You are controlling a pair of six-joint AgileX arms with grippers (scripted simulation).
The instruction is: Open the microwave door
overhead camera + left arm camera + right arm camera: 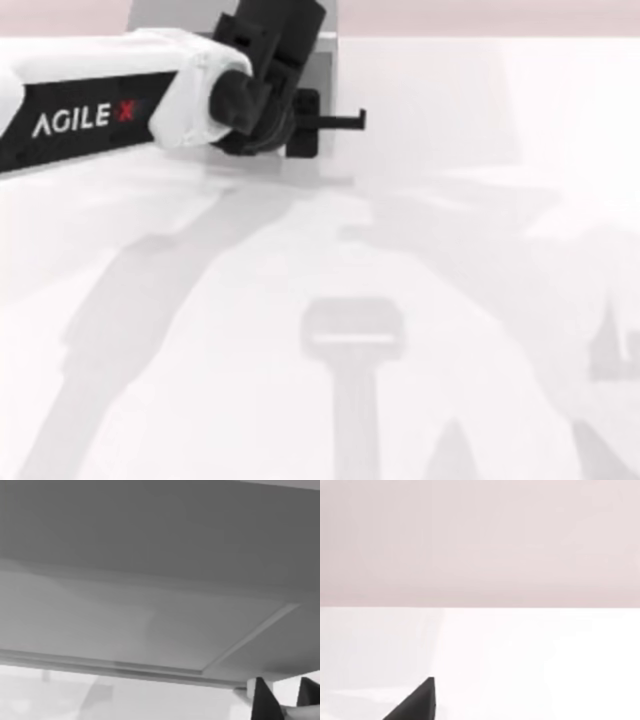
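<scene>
The microwave (328, 62) stands at the table's far edge, mostly hidden under my left arm. In the left wrist view the microwave door (150, 625) fills the picture, a flat grey panel with a framed window. My left gripper (345, 120) is at the microwave's front right corner. Its two dark fingertips (262, 702) stand either side of the pale bar handle (242, 689) at the door's edge, closed on it. My right gripper (420, 702) is out of the top view and faces only bare table and wall.
The white table (450, 300) stretches in front of the microwave, crossed by grey arm shadows. A pinkish wall (480, 540) runs behind the table's far edge.
</scene>
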